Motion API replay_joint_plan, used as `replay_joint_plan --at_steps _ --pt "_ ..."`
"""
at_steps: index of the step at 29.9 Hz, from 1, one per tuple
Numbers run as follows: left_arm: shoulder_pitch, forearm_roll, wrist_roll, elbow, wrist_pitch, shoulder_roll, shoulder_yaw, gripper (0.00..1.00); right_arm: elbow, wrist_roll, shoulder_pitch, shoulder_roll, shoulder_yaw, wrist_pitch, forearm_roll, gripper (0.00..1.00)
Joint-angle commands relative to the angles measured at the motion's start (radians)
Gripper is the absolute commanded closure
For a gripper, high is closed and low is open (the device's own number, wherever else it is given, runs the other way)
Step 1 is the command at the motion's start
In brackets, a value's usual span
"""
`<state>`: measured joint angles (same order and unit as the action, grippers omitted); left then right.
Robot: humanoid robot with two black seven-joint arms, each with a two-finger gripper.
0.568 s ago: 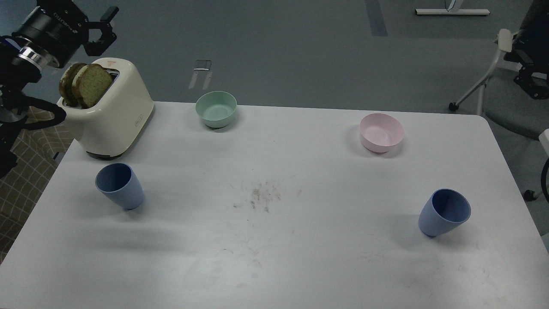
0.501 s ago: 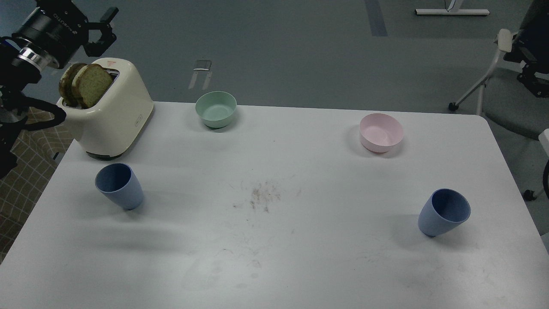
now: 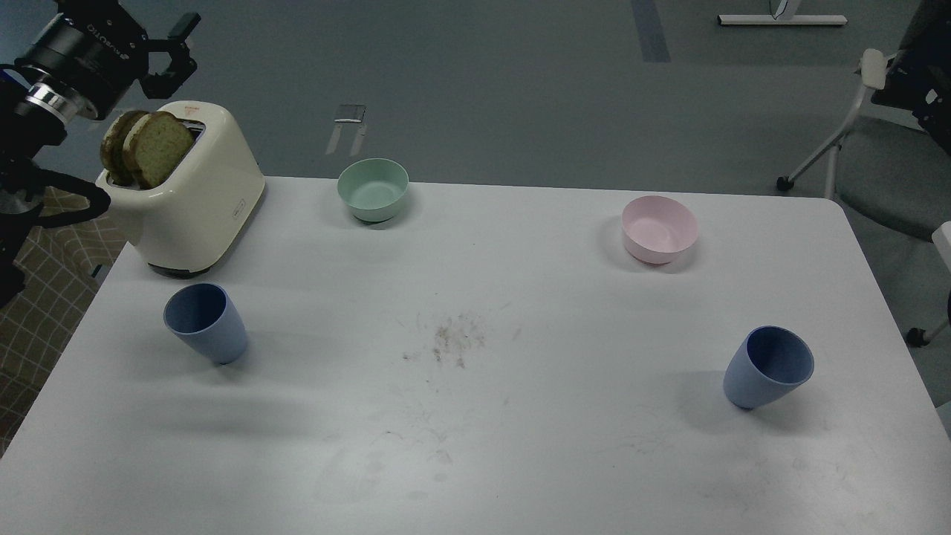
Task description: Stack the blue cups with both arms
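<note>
A white table [image 3: 520, 446] fills most of the head view, its surface marked with faint scuffs and a patch of brown crumbs [image 3: 452, 340] near the middle. At the far left corner a cream toaster [image 3: 195, 200] is set, with two slices of brown bread [image 3: 147, 148] standing up out of its slots. Above and to the left of the toaster the left arm [image 3: 52, 74] is seen, raised off the table; the left gripper [image 3: 172, 48] is held in the air just beyond the toaster's top, its two black fingers parted with nothing between them.

Two blue cups are placed on the table, well apart from one another. The left blue cup [image 3: 206, 322] is found at the near left, just in front of the toaster, upright with its mouth upward. It lies well below and nearer than the left gripper, with the toaster between them, and is not touched by it. The right blue cup [image 3: 769, 366] is found at the near right, also upright and untouched.

Toward the far edge, a mint-green bowl [image 3: 373, 189] is set left of centre and a pink bowl [image 3: 660, 229] right of centre, both with their openings upward.

The right gripper is only partly seen, at the right edge of this view. Beyond the table's far right corner, part of a chair [image 3: 877, 111] is visible on the grey floor.
</note>
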<state>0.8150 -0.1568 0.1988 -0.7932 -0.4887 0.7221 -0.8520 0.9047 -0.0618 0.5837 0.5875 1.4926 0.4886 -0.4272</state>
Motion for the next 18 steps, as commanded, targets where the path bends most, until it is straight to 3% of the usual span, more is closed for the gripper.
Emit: replay_joint_plan --at_steps 1,10,18 --pt "-0.002 -0.004 -0.001 0.0 0.0 0.0 0.005 0.02 0.0 0.005 -0.001 -0.002 0.005 0.0 0.004 0.0" --pt "-0.007 -0.076 0.002 -0.023 0.0 0.011 0.016 0.03 0.011 0.017 -0.011 0.005 0.008 0.0 0.005 0.0" --pt "-0.114 -0.446 0.056 -0.262 0.0 0.155 0.002 0.04 0.014 0.052 -0.056 0.003 0.06 0.0 0.007 0.0"
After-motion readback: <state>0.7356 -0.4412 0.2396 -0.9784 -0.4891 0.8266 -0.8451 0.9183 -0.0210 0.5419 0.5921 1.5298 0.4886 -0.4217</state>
